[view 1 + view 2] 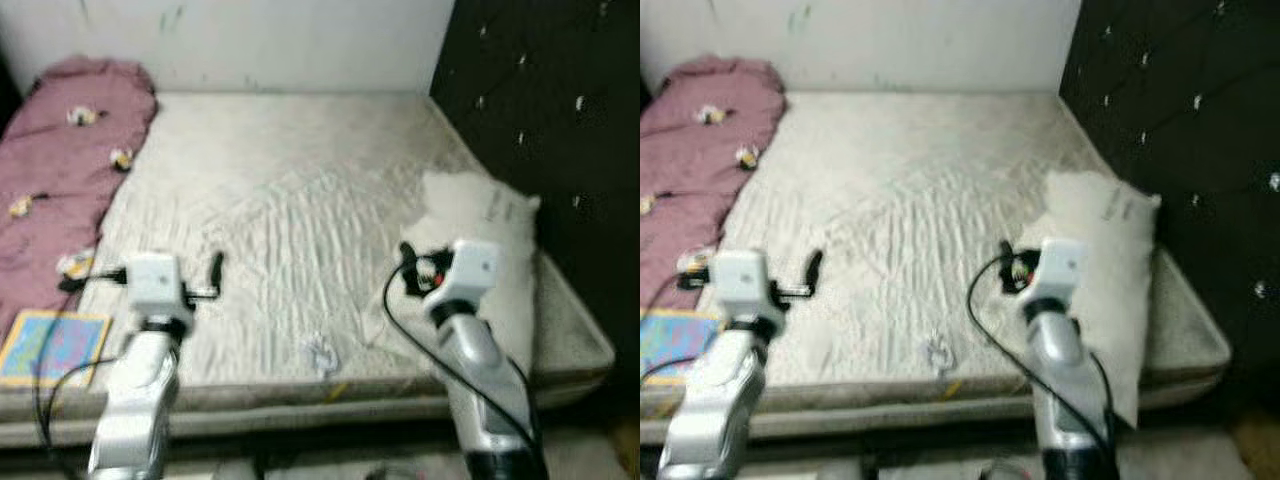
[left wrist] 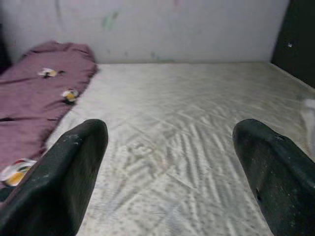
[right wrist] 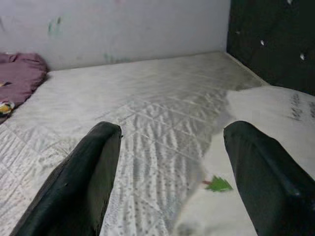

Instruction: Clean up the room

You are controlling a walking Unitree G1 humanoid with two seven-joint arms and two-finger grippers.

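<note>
A bare white quilted mattress lies before me. A rumpled mauve blanket with small printed figures runs along its left side. A white pillow lies at the right, by the headboard. My left gripper hovers open over the mattress's front left part, holding nothing. My right gripper is open at the pillow's near left edge, with one finger over the pillow. A small green scrap lies on the pillow between the fingers.
A black tufted headboard rises on the right and a pale wall stands behind the bed. A colourful flat book lies at the front left corner. A small pale crumpled bit sits near the mattress's front edge.
</note>
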